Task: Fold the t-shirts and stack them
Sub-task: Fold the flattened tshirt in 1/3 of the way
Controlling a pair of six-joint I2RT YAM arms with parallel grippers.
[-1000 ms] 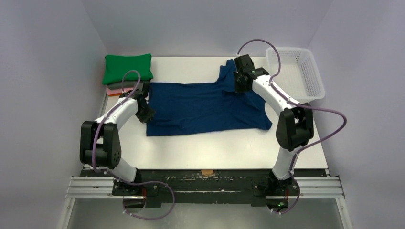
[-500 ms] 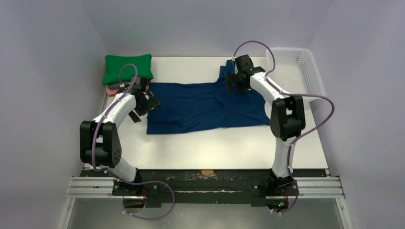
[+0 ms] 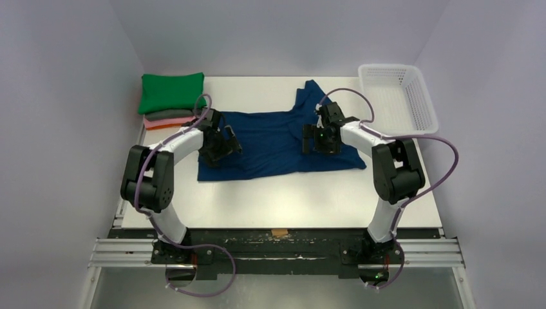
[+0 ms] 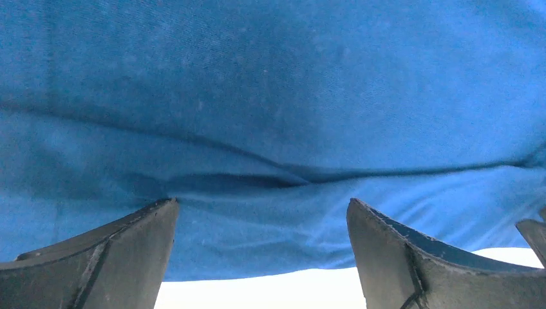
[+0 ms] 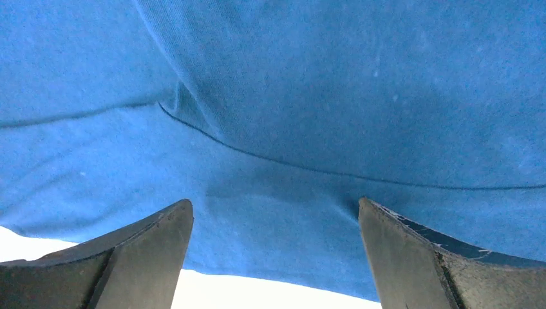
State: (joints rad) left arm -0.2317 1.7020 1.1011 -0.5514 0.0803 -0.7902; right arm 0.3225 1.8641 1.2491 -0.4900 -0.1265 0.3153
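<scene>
The dark navy t-shirt lies spread across the middle of the table, one sleeve pointing to the far edge. My left gripper hangs open over its left part and my right gripper hangs open over its right part. In the left wrist view, blue cloth fills the frame beyond the left gripper, with nothing between the fingers. The right wrist view shows the same under the right gripper, with a seam crossing the cloth. Folded green, grey and pink-orange t-shirts sit stacked at the far left.
A white mesh basket stands at the far right corner. Bare white table stretches between the shirt's near hem and the arm bases. Purple-grey walls close in on the left, right and back.
Both grippers went from shut to wide open and let go of the navy shirt. Both arms then moved from the shirt's outer edges inward over its body.
</scene>
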